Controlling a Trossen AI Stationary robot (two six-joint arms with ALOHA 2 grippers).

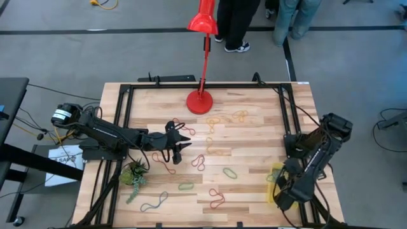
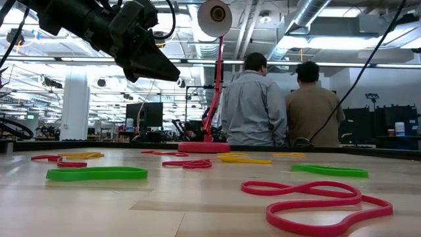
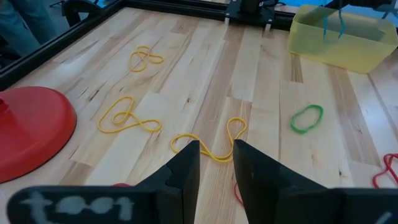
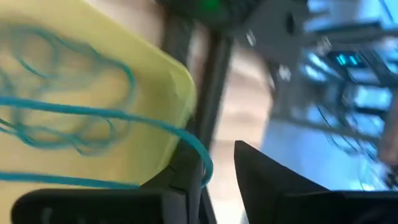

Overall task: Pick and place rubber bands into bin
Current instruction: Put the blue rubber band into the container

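The right gripper is hovering over the bin, the small see-through yellow tray sitting at the right edge of the table. In the right wrist view its fingers are standing slightly apart, with a grey-blue band draping across the bin's yellow wall and hooking around one fingertip (whether it is pinched or merely hanging there cannot be told). More grey-blue loops are showing blurred inside the tray.

The left gripper is hanging above the middle of the table, clear of the wood in the low view. Its fingers are sitting a narrow gap apart and holding nothing, pointing over a yellow band lying flat on the planks.

The rest of the rubber bands are lying scattered over the tabletop: yellow ones near the red lamp base, red ones toward the front, a green one between the grippers and a grey-blue one near the front left. A small leafy plant is lying just beside the left arm.

Two people are standing with their backs to the table in the room beyond
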